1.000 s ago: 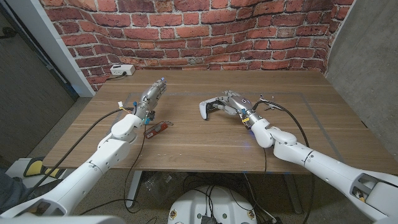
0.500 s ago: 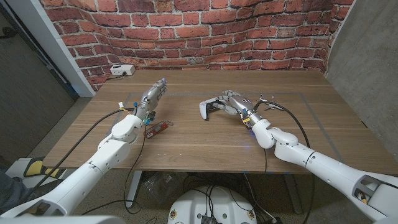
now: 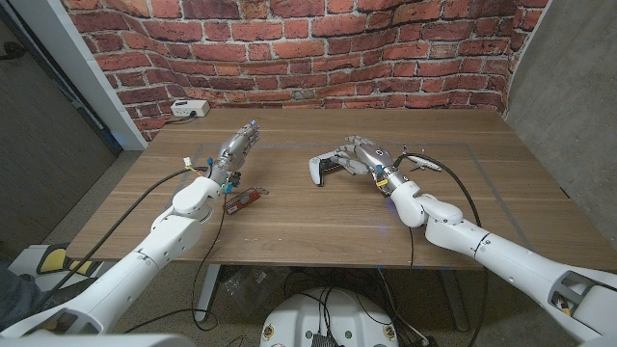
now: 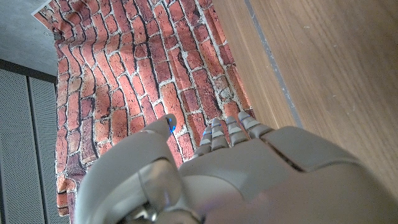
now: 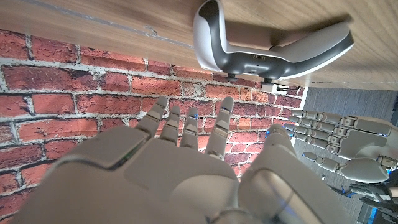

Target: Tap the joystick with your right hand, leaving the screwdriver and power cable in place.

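Observation:
The joystick (image 3: 322, 169), a white and grey game controller, lies on the wooden table (image 3: 318, 217) near the middle. My right hand (image 3: 364, 154) is just to its right, fingers stretched out and apart, reaching over its right end and holding nothing. In the right wrist view the joystick (image 5: 267, 43) sits past the fingertips of my right hand (image 5: 186, 162), with a gap between them. A red screwdriver (image 3: 243, 200) lies at the left, close to my left wrist. My left hand (image 3: 238, 146) is held above the table with straight fingers, holding nothing. A white power adapter with its cable (image 3: 188, 109) lies at the back left.
A brick wall (image 3: 318, 48) closes the far side of the table. Black cables (image 3: 434, 169) loop on the table beside my right wrist. Pale tape lines (image 3: 463, 146) mark a rectangle on the tabletop. My left hand (image 5: 339, 140) also shows in the right wrist view.
My right hand has lifted slightly, staying close to the joystick. The joystick, screwdriver and left hand have stayed put.

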### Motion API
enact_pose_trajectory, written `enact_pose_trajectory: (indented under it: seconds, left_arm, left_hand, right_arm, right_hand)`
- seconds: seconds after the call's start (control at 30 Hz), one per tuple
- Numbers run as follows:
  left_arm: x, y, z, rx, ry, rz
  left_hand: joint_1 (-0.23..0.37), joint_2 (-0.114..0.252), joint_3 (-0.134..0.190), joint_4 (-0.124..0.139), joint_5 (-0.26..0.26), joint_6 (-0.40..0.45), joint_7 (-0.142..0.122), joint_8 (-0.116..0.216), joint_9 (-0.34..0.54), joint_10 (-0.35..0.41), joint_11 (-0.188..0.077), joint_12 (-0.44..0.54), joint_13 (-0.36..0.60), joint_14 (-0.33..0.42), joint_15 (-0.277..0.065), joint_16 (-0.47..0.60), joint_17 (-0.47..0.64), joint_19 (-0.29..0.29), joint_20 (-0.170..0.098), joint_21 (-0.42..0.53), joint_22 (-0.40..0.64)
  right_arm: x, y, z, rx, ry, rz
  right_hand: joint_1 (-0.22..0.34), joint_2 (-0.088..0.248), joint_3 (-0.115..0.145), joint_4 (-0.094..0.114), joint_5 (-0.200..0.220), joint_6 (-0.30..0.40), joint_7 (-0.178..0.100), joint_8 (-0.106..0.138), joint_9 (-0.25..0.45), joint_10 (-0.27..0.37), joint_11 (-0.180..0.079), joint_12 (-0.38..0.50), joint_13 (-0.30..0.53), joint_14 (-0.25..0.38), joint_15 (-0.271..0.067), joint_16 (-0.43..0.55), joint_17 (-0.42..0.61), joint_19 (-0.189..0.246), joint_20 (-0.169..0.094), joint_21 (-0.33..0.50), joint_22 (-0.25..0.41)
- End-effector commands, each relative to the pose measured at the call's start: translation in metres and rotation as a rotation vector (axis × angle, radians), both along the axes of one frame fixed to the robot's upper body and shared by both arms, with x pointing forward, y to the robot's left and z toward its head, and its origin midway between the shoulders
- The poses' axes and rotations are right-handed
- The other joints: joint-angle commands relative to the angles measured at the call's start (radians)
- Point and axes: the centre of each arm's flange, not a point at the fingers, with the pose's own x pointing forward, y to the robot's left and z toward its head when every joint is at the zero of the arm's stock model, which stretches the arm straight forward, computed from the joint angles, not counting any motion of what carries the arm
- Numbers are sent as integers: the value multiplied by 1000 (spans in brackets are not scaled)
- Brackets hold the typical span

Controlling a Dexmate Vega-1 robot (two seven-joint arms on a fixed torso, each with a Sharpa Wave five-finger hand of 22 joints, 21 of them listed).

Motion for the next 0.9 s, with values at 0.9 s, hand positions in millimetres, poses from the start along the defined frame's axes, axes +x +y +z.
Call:
enact_pose_trajectory:
  seconds: [0.9]
  left_arm:
    - [4, 1, -3, -8, 2, -13]
  left_hand:
    - [-6, -6, 16, 1, 6, 3, -5, -6, 2, 6, -1, -2, 6, 3, 0, -2, 2, -6, 5, 3, 5]
  right_arm:
    - [-5, 12, 19, -85, 60, -51]
  right_hand:
    - [8, -1, 6, -1, -1, 26, -10, -5, 2, -38, 1, -17, 5, -49, 2, -11, 3, -32, 13, -19, 4]
